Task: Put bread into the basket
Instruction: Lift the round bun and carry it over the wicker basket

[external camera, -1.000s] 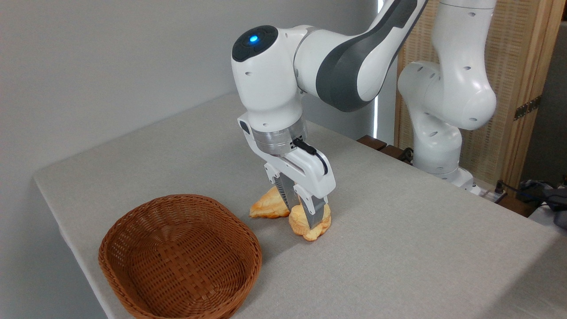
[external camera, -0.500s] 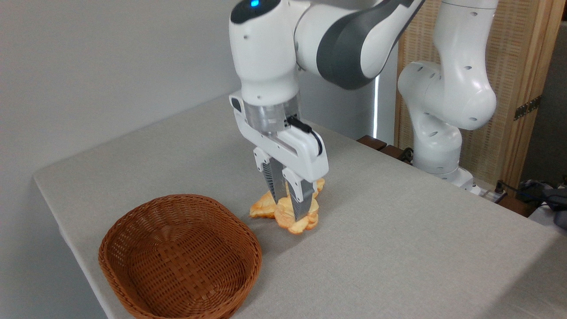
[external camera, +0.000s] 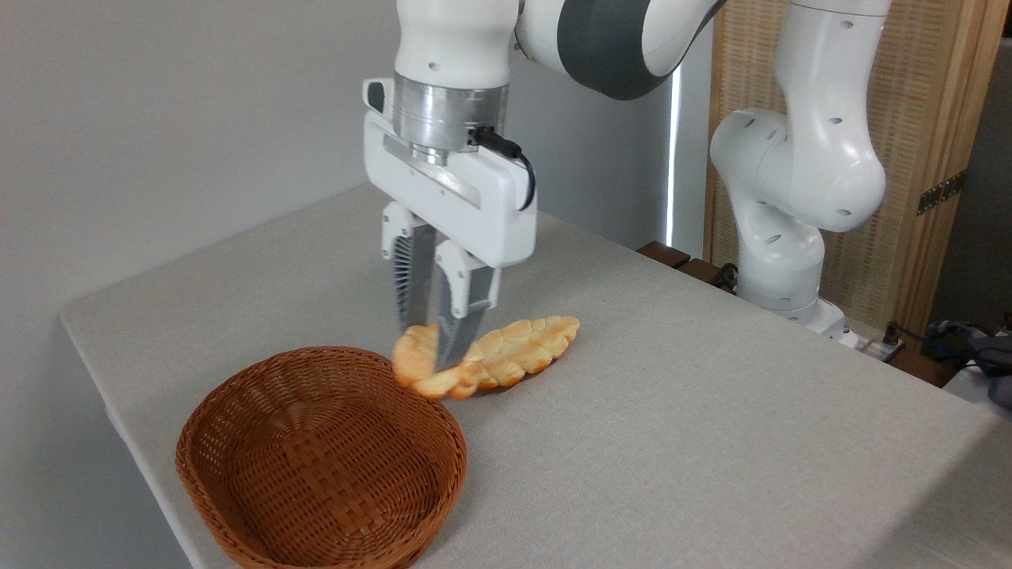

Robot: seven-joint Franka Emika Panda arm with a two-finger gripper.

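One bread (external camera: 417, 365) hangs clear of the counter (external camera: 711, 442) — your jaws are pinched narrow around it, gripping it from above. You see it blurred, tilted, just over the far rim of the basket (external camera: 237, 506). Your gripper (external camera: 431, 348) points straight down. Behind the bun lies the braided loaf (external camera: 526, 348), flat on the counter and stretching off to the right — you cannot tell whether the two touch. Farther right stands the arm's white base (external camera: 791, 237).
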